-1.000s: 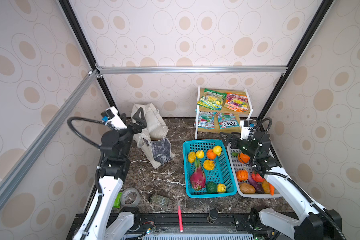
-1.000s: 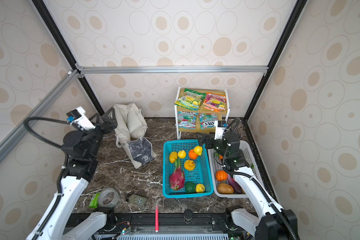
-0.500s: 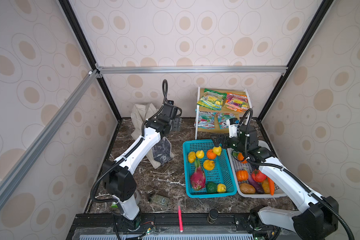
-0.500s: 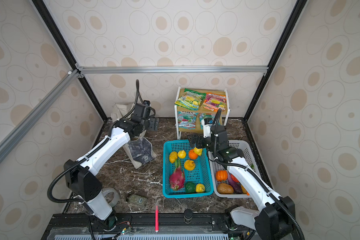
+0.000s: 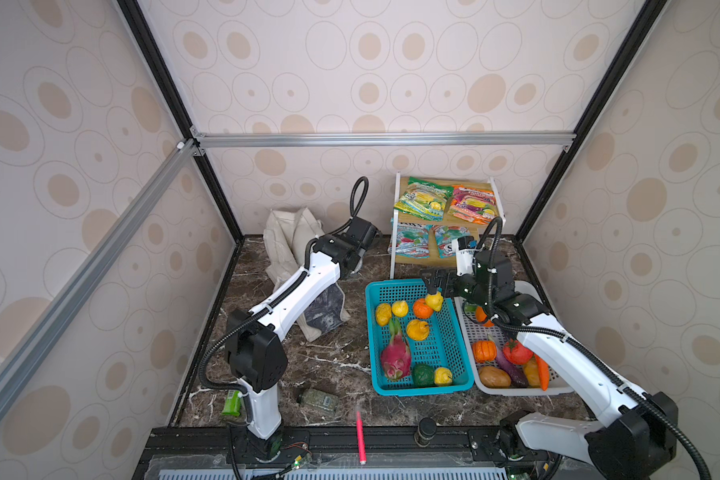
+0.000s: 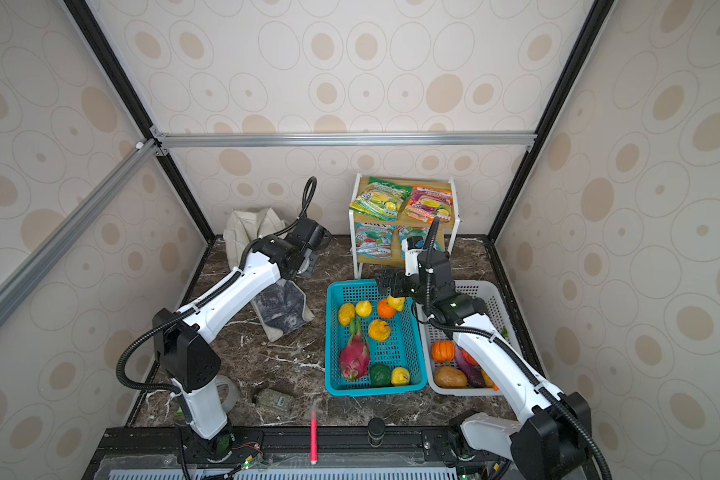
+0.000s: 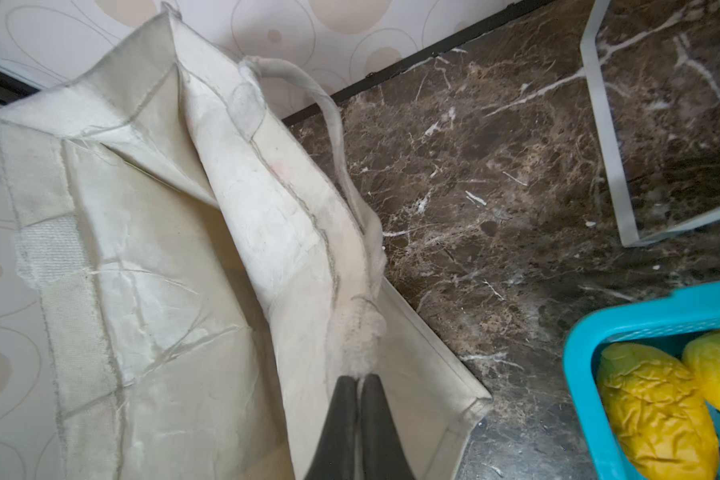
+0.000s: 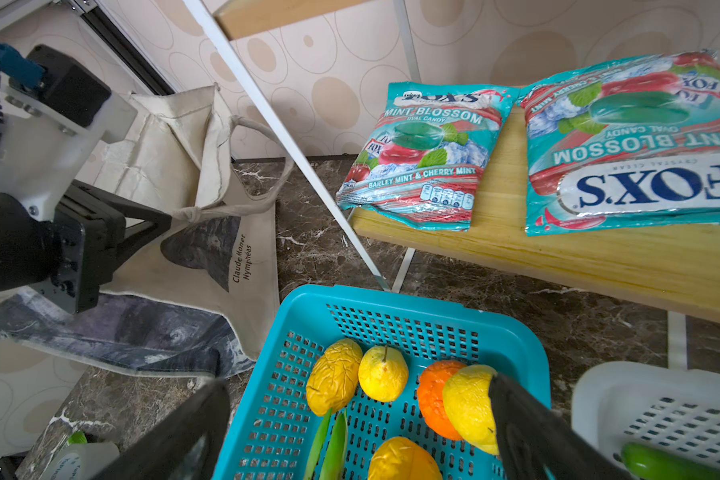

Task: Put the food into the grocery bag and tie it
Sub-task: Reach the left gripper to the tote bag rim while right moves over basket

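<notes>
Two arms work on either side of the teal plastic basket. Well to the basket's left, the off-white canvas grocery bag with a dark mottled print panel slumps against the back wall, its lower part spread toward the basket. The left gripper is pinched fully together on the grocery bag's upper edge, right where a pale handle is stitched on. Between bag and basket runs a bare strip of dark marble tabletop, open room for moving. Inside the basket lie a pink dragon fruit, several yellow fruits and an orange. The right gripper hangs over the basket's far end, jaws spread wide with nothing gripped; one finger sits just beside a yellow fruit, contact unclear. Just behind the basket's far rim stands a white-framed wooden shelf carrying a green snack packet and an orange-red snack packet. Close against the basket's right rim, a white plastic basket holds a small orange pumpkin.
</notes>
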Available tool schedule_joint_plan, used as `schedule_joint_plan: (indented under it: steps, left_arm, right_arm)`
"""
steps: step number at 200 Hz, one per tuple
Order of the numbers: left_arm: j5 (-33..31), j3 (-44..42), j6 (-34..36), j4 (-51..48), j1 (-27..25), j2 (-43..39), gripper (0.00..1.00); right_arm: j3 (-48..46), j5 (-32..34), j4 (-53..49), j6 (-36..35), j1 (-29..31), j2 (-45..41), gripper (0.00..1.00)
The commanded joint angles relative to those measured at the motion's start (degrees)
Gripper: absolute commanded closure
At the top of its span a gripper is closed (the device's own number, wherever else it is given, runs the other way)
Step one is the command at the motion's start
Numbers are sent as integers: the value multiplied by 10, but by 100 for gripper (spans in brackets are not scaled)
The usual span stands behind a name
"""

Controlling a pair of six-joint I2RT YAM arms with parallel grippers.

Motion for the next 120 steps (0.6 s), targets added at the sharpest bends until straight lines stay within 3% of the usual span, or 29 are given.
schedule_joint_plan:
  steps: [1,40,57,96,105,115,120]
  left_arm:
    - [4,-14,0,-12,-14,-25,100]
    - [45,-63,4,17,-54,-78,100]
    - [84,-78,-8,26,-61,-101,100]
    - [107,-97,-15,32,-74,-133,100]
    - [103,-102,-14,41,-75,-147,90]
    - [90,-105,-5,63,-74,-161,56]
    - [80,-102,-1,72,-74,-169,46]
  right_arm:
    - [22,9,1,4,14,6,0]
    - [30,12,11,10,35,25,0]
    - [38,14,12,10,49,37,0]
    - [56,27,17,11,77,68,0]
    - [59,32,17,11,84,74,0]
    - [62,35,17,12,90,80,0]
    - [65,36,17,14,91,83,0]
